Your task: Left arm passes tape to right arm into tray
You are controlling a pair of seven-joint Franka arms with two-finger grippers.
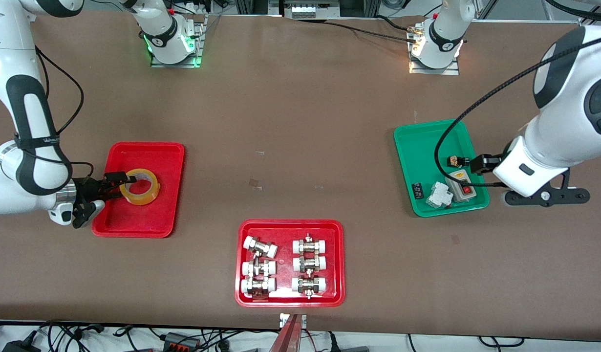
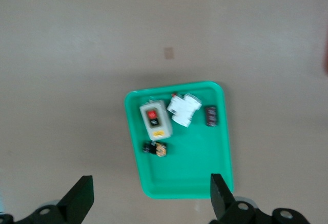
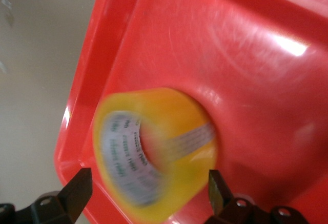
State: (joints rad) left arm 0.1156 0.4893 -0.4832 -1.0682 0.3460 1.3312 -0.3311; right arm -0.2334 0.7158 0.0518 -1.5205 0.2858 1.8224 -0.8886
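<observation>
Tape in tray, fingers spread

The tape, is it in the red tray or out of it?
In. The tape shows within the rim of the tray, with the open right gripper at it; whether it rests on the bottom yet, I cannot tell.

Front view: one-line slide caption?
Right gripper at the tape in the red tray; left gripper open above the green tray.
</observation>
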